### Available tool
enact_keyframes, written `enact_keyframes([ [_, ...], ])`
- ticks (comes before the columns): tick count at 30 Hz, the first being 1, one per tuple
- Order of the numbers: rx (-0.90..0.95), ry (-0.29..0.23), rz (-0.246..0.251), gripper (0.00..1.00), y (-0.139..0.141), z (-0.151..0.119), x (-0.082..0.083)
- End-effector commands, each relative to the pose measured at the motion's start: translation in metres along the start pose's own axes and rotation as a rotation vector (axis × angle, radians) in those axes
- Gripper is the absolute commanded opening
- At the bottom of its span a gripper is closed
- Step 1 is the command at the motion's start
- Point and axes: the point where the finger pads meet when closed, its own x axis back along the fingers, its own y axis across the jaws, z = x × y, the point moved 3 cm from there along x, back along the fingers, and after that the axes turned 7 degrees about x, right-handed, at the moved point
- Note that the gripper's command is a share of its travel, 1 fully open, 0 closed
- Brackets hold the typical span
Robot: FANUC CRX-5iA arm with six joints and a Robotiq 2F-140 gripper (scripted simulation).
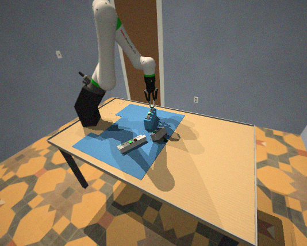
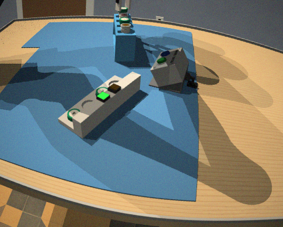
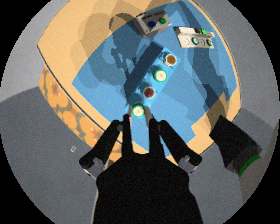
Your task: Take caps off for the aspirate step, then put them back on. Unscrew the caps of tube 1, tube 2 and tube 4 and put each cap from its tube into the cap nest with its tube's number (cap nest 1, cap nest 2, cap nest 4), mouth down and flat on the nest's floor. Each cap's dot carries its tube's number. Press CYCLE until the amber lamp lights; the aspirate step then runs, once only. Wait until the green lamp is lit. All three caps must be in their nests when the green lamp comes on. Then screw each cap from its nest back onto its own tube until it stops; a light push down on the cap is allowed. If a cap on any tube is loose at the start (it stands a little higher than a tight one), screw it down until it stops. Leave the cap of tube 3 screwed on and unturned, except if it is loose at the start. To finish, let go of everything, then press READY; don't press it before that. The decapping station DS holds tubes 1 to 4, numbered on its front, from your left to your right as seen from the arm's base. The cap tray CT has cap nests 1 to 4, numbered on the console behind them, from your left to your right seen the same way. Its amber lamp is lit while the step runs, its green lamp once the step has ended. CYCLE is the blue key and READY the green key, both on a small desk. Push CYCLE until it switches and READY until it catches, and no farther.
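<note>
The blue decapping station (image 1: 150, 124) (image 2: 124, 50) holds a row of four tubes. My gripper (image 1: 151, 105) (image 2: 122, 6) (image 3: 138, 110) is shut on a green cap (image 2: 123, 10) (image 3: 138, 110) at the mouth of the tube farthest from the exterior camera; I cannot tell if it is seated. The second tube (image 2: 122, 15) and the nearest tube (image 2: 126, 26) are open. The third tube carries a green cap (image 2: 124, 19). The grey cap tray (image 1: 138, 142) (image 2: 106, 111) holds two green caps (image 2: 72, 114) (image 2: 98, 90); its other two nests are empty. Its green lamp (image 2: 103, 96) is lit and the amber lamp (image 2: 114, 87) is dark.
The small grey desk (image 1: 158, 133) (image 2: 172, 71) stands right of the station, with the blue key (image 2: 165, 53) and the green key (image 2: 161, 60) on its sloped top. Everything stands on a blue mat (image 2: 148, 138) on the wooden table (image 1: 215, 161). The arm's black base (image 1: 87, 106) is at the far left corner.
</note>
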Motion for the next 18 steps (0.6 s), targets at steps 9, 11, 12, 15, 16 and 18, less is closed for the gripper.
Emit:
enact_keyframes([
  [9, 0.000, 0.000, 0.000, 0.00, -0.0002, 0.0000, -0.0043],
  [11, 0.000, 0.000, 0.000, 0.00, -0.0002, 0.0000, -0.0048],
  [12, 0.000, 0.000, 0.000, 0.00, -0.0002, 0.0000, -0.0053],
  [15, 0.000, 0.000, 0.000, 0.00, -0.0002, 0.0000, -0.0060],
  [16, 0.000, 0.000, 0.000, 0.00, -0.0002, 0.0000, -0.0060],
  [18, 0.000, 0.000, 0.000, 0.00, -0.0002, 0.0000, -0.0060],
])
